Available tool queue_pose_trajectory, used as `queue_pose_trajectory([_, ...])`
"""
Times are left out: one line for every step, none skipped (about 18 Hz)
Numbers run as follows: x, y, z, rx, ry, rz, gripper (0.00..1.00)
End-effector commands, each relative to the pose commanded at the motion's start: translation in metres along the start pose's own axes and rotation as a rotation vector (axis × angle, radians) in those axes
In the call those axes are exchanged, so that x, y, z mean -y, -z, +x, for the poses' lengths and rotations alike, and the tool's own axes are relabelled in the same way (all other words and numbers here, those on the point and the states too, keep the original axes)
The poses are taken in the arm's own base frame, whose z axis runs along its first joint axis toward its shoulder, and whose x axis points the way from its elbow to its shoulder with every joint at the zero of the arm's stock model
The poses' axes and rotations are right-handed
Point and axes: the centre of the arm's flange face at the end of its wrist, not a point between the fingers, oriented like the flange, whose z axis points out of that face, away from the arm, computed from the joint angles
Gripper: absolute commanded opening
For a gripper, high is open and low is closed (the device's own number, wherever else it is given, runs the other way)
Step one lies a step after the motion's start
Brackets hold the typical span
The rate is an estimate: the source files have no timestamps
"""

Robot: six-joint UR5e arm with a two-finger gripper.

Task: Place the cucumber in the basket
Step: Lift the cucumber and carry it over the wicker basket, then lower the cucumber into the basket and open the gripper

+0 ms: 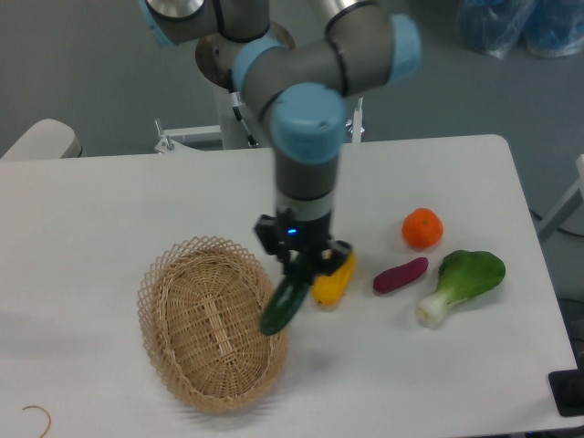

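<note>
End effector point(299, 267) pinching smooth slim cucumber point(285, 306) | over woven wicker oval basket point(212, 319) rim

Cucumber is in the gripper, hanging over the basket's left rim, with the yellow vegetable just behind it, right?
Not quite: the camera view shows the cucumber in the gripper over the basket's right rim, not the left. The yellow vegetable is just behind it.

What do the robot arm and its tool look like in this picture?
The arm is made of round grey metal segments with light blue caps at the joints. It stands on a white column base, where a thin cable with a small red mark hangs down. The tool is black, with two short fingers, and a small blue light glows on its body.
</note>
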Motion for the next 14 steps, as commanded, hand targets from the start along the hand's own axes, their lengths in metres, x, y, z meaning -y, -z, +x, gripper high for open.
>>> queue_pose_trajectory([0.003,-0.005,0.008,-0.007,0.018,0.009,0.32])
queue_pose_trajectory([0.008,-0.015,0.021,-0.019,0.032,0.005,0.32])
queue_pose_trajectory([0.010,-0.025,0.029,-0.029,0.057,-0.005,0.32])
queue_pose_trajectory([0.013,-0.033,0.035,-0.036,0.092,-0.015,0.32])
queue_pose_trajectory([0.015,-0.042,0.041,-0.042,0.121,-0.029,0.32])
queue_pose_trajectory([0.017,-0.047,0.046,-0.045,0.135,-0.037,0.32])
queue_pose_trajectory([0.018,-0.053,0.050,-0.051,0.133,-0.047,0.32])
queue_pose_trajectory([0.018,-0.057,0.051,-0.055,0.135,-0.052,0.32])
queue_pose_trajectory([0.019,-0.064,0.051,-0.059,0.135,-0.060,0.32])
queue_pose_trajectory([0.021,-0.069,0.055,-0.062,0.127,-0.065,0.32])
queue_pose_trajectory([0.022,-0.075,0.058,-0.068,0.122,-0.074,0.32])
queue_pose_trajectory([0.022,-0.080,0.060,-0.072,0.120,-0.081,0.32])
queue_pose_trajectory([0.023,-0.084,0.060,-0.075,0.118,-0.086,0.32])
queue_pose_trajectory([0.023,-0.088,0.062,-0.079,0.116,-0.093,0.32])
